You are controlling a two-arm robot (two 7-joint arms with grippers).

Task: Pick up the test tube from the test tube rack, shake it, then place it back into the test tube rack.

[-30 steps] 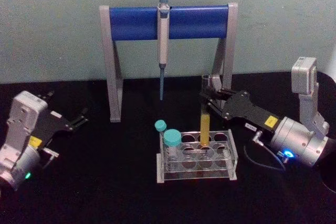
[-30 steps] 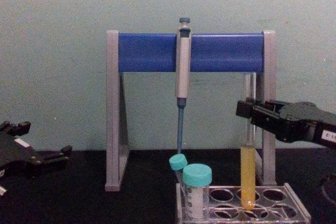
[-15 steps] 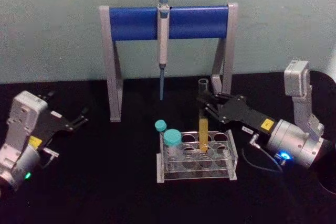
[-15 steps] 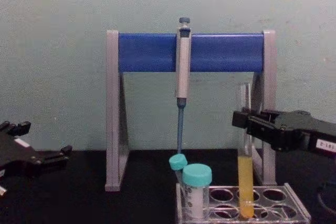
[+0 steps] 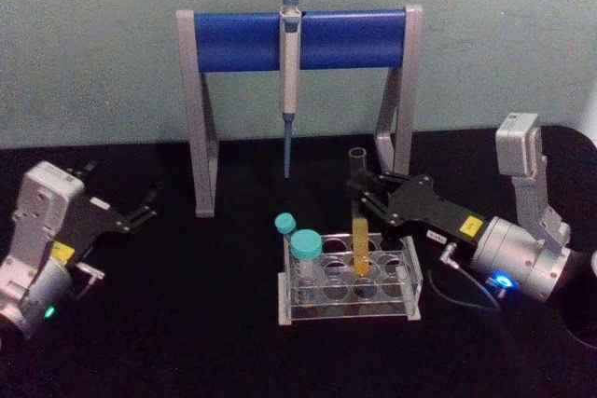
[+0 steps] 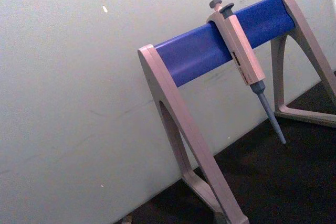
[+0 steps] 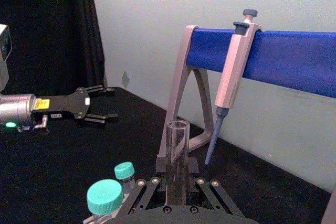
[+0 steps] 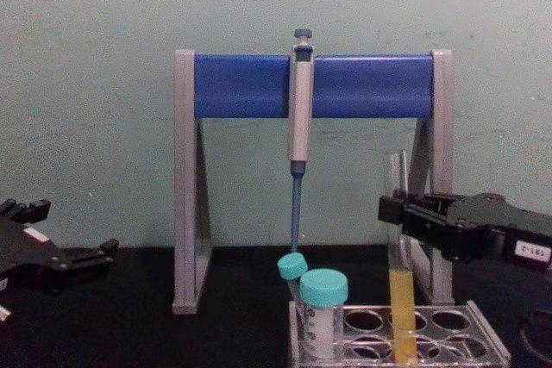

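The test tube (image 5: 357,170) is a thin clear glass tube with yellow liquid (image 8: 402,312) in its lower part. It stands upright with its bottom inside a hole of the clear plastic test tube rack (image 5: 411,279), toward the rack's right side. My right gripper (image 5: 360,195) comes in from the right and is shut on the test tube's clear upper part, above the liquid. In the right wrist view the test tube (image 7: 177,156) rises between the gripper's fingers. My left gripper (image 5: 142,212) rests open at the far left, away from the rack.
Two teal-capped tubes (image 5: 305,247) stand in the rack's left end. Behind the rack is a grey-legged stand with a blue crossbar (image 5: 233,41). A grey pipette (image 5: 289,62) hangs from the crossbar, and its blue tip points down behind the rack.
My right gripper has come down and slightly toward me with the test tube, whose bottom has sunk deeper into the rack. The left arm has not moved.
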